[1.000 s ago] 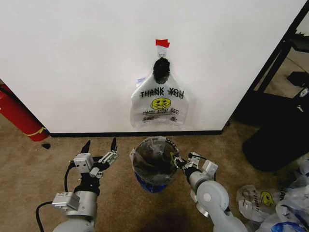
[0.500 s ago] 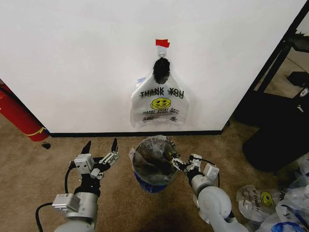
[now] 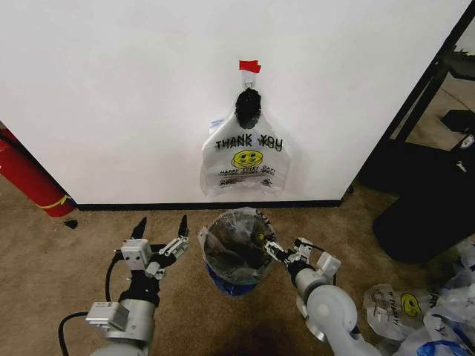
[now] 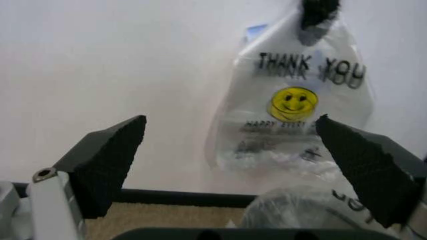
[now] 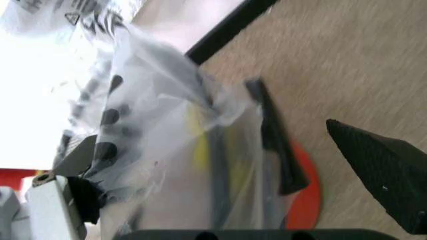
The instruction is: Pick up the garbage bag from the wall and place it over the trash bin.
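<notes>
The garbage bag (image 3: 245, 161), white with "THANK YOU" and a yellow smiley, hangs by its handles from a hook under red tape (image 3: 250, 66) on the wall (image 3: 111, 96). Below it on the carpet stands the trash bin (image 3: 236, 252), with translucent plastic draped over it. My left gripper (image 3: 161, 225) is open just left of the bin, and its wrist view faces the hanging garbage bag (image 4: 293, 105) between wide fingers (image 4: 107, 165). My right gripper (image 3: 280, 246) is open at the bin's right rim. In its wrist view the plastic film (image 5: 167, 130) and something red lie between its fingers.
A red fire extinguisher (image 3: 28, 178) leans against the wall at far left. Black furniture (image 3: 430, 200) stands to the right. A heap of plastic bags (image 3: 423, 311) lies on the carpet at the lower right. A black baseboard (image 3: 148, 205) runs along the wall's foot.
My left gripper has shifted a little to the right, closer to the bin. The right arm's wrist has drawn slightly back and right. The hanging bag has not moved.
</notes>
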Available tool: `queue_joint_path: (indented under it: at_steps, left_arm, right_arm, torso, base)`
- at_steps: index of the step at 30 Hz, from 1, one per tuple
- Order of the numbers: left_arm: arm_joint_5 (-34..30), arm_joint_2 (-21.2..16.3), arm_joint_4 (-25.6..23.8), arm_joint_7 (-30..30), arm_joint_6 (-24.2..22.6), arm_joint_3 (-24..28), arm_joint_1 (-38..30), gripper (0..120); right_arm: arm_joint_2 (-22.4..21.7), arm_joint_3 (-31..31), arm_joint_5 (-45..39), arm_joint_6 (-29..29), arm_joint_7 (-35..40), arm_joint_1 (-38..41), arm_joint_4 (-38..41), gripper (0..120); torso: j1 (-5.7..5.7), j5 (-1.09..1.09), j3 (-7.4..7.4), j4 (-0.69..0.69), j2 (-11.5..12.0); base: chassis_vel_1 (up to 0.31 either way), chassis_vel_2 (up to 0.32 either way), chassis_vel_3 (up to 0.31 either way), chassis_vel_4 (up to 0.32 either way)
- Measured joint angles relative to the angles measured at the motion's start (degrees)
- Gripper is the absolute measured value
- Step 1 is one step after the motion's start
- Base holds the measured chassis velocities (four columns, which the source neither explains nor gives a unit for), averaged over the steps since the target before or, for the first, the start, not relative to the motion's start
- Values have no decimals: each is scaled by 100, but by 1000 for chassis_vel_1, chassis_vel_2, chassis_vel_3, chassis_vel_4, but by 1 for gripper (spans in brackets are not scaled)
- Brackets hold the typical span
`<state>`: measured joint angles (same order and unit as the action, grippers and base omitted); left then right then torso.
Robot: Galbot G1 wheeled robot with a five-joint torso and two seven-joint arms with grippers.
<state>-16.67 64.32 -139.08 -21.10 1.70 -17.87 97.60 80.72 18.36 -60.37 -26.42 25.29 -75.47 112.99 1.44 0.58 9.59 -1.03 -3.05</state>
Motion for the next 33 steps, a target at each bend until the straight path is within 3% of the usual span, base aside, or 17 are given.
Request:
queue_joint_path:
  at_steps: [8,13,18,21,28,32,33]
  left_arm:
    - [195,-399,55,90,5,321,-76,100]
    - [120,-670,165,142,-105,603,-200,100]
    - [176,-1022,435,244,-210,1321,-734,100]
    - [185,-1028,472,250,-213,1364,-841,100]
    - [184,-415,629,167,-28,958,-705,100]
    - [252,167,804,123,223,435,-636,100]
    - [268,328,863,121,339,212,-606,100]
  right_arm:
    - [-65,52,277,36,-864,-115,-100,100]
    - [-80,79,120,104,-909,-113,-120,100]
    - [-84,171,-250,110,-848,-107,-58,100]
    - [-83,180,-151,118,-913,-132,-28,100]
    - [-119,253,1283,760,-1561,-533,552,100]
    - [-50,573,3022,1944,-1932,-1118,1113,100]
    - [18,807,3694,2577,-2043,-1443,1261,100]
  torso:
    - [0,0,0,-1,0]
    - [0,-1,0,0,0]
    - [0,0,0,-1,0]
    - [0,0,0,-1,0]
    - [1,-1,0,2,1]
    - [1,0,0,0,1]
    - [1,0,0,0,1]
  base:
    - [0,0,0,0]
    - [0,0,0,0]
    - [0,0,0,0]
    - [0,0,0,0]
    - [0,0,0,0]
    - [0,0,0,0]
    - [0,0,0,0]
